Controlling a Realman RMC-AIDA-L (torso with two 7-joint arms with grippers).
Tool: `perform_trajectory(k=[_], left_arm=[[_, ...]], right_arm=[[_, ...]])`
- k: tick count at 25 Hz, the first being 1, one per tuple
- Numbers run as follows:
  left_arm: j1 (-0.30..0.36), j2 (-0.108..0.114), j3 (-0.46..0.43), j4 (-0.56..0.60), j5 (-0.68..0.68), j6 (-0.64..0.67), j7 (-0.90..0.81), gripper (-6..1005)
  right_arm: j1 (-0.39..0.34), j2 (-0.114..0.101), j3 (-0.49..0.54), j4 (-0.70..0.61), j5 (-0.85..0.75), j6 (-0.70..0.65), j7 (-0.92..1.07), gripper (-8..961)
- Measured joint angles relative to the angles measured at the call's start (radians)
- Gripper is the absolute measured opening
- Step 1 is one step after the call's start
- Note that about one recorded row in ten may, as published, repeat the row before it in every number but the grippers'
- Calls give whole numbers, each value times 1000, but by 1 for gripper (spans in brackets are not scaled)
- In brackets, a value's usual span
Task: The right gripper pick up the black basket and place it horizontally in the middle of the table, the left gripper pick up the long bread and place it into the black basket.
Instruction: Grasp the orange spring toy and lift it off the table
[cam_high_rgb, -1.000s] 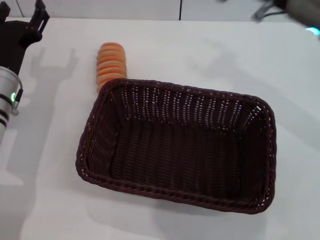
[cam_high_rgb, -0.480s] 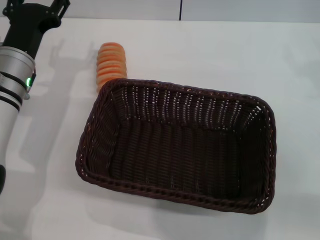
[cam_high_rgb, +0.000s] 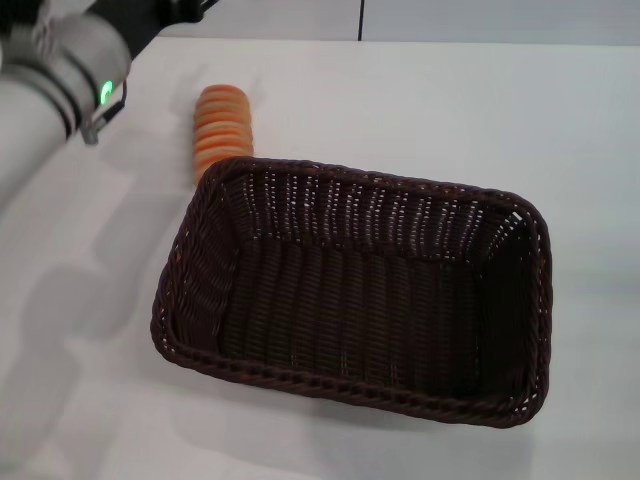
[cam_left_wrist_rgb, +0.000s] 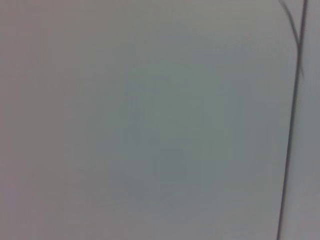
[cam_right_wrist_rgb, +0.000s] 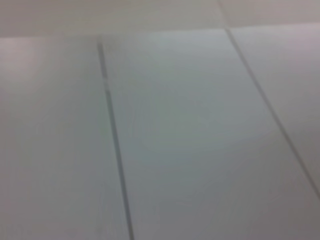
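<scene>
The black basket (cam_high_rgb: 340, 383) lies lengthwise across the middle of the white table (cam_high_rgb: 450, 110), open side up and empty. The long bread (cam_high_rgb: 220, 130), orange-tan and ridged, lies just behind the basket's far left corner, its near end against the rim. My left arm (cam_high_rgb: 60, 70), white-grey with a green light, reaches across the far left corner. Only the black base of the left gripper (cam_high_rgb: 150, 15) shows at the top edge, left of the bread and apart from it. The right gripper is out of view. Both wrist views show only pale panels with dark seams.
The table's far edge meets a pale wall (cam_high_rgb: 450, 18) at the top. Bare tabletop lies to the left (cam_high_rgb: 80, 300) and right (cam_high_rgb: 600, 200) of the basket.
My left arm has swung up and to the right, toward the far edge and nearer the bread. The right arm, blurred at top right a second ago, has left the view. Basket and bread are unmoved.
</scene>
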Motion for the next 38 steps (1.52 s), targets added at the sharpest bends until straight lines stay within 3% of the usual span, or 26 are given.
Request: perform_trajectory(k=[1,2,3,4,6,8,13,18,28,36,38], left_arm=[[0,0,0,0,0,0,0,847],[-18,-14,-41,-57,17,-160,18,847],[-83,-54,-119,-117,40,-450,77,847],[-83,-54,-119,-117,40,-450,77,847],[-146,-72,-155,-103,47,-626,101,847],[-237,-69,-163,2,59,-749,72,847],[-332,-68,-178,169,65,-765,62,847],[-357,-68,-189,254,65,-715,55,847],[-377,-68,-204,345,57,-679,56,843],[-378,-66,-206,340,11,-707,88,833],[-378,-66,-206,343,-7,-716,141,753]], right_arm=[[0,0,0,0,0,0,0,839],[0,0,3,26,1,-13,22,839],[2,-2,7,58,3,-29,50,840],[2,-2,7,58,3,-29,50,840],[1,-2,9,74,5,-39,60,840],[1,-2,9,86,6,-47,64,840],[4,-2,10,96,3,-58,67,841],[6,-3,7,96,-2,-61,68,840],[9,-6,5,94,-5,-65,68,841],[10,-7,4,95,-5,-66,80,841],[10,-9,5,97,-5,-66,94,841]])
